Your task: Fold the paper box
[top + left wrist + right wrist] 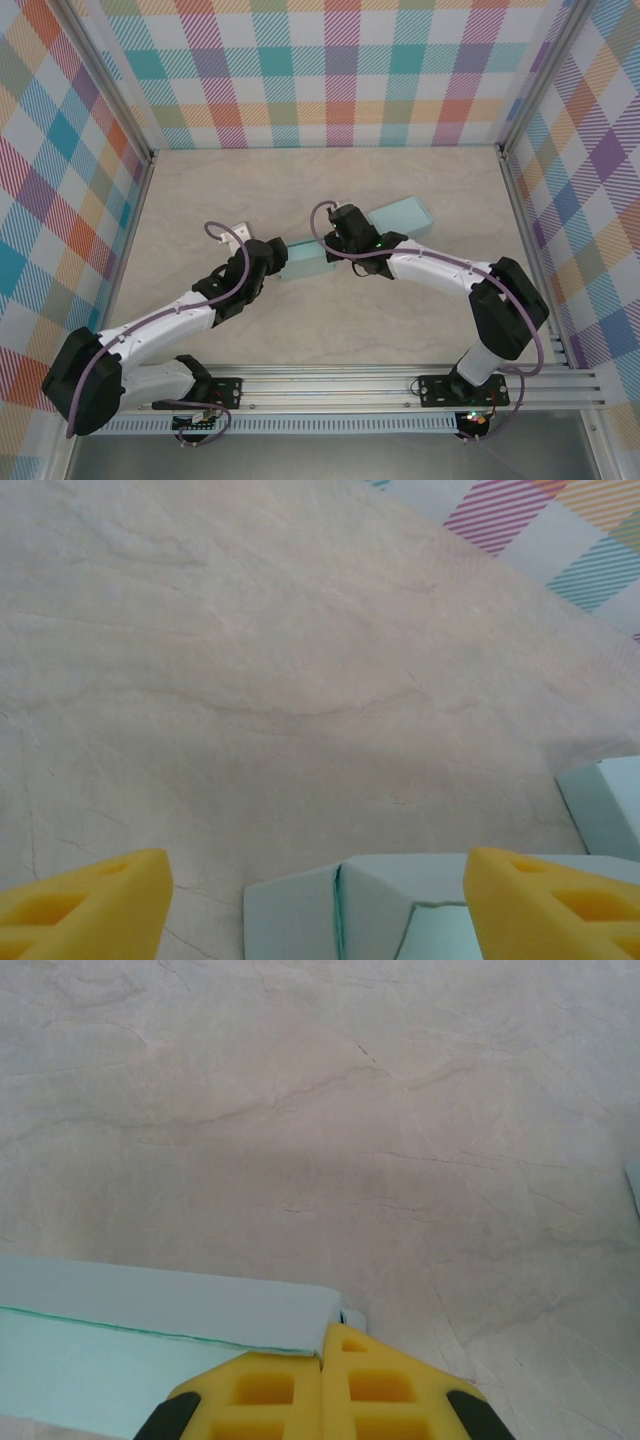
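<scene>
While the left end effector (pixel 315 875) stood apart straddling the box (pixel 385 892) on the counter (pixel 250 680), the right end effector (pixel 322 1352) was pressed together at its edge.

Bright, even light fell from above on the pale table (pixel 420 330), and the arms (pixel 170 325) threw only faint, soft-edged shadows. On the left wrist view a broad dim patch lay just ahead of the jaws, and the yellow fingers (pixel 85 905) looked slightly soft up close. On the right wrist view a grey smudge sat ahead of the fingertips (pixel 280 1390), with the stone veins crisp beyond.
</scene>
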### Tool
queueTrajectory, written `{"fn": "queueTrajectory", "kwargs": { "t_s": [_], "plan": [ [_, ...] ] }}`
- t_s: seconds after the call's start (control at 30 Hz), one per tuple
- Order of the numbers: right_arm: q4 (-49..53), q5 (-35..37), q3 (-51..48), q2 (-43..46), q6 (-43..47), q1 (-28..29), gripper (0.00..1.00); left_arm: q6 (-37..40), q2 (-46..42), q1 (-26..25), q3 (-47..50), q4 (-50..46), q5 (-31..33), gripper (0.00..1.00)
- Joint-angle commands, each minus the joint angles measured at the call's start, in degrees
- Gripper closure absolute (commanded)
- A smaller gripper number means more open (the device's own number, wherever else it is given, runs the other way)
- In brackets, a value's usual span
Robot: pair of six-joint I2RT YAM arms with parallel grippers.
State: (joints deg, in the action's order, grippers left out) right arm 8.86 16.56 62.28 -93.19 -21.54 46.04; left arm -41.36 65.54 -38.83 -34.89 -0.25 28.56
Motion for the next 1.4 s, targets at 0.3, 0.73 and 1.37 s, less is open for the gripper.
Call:
{"fn": "queueTrajectory", "kwargs": {
  "t_s": [0.3,0.73,1.37],
  "plan": [
    [5.6,0.1,-0.2,-2.6,1.2,1.2,1.00,-1.8,4.3,0.9,1.2,4.7,0.8,0.28],
    [6.1,-0.2,-0.3,-2.2,1.3,1.6,0.98,-4.7,8.3,0.9,4.1,7.1,-0.1,0.46],
    [8.5,-5.5,0.7,6.7,-3.1,1.7,0.55,-9.0,12.5,-1.4,8.3,10.6,3.0,0.57]
  ]
}}
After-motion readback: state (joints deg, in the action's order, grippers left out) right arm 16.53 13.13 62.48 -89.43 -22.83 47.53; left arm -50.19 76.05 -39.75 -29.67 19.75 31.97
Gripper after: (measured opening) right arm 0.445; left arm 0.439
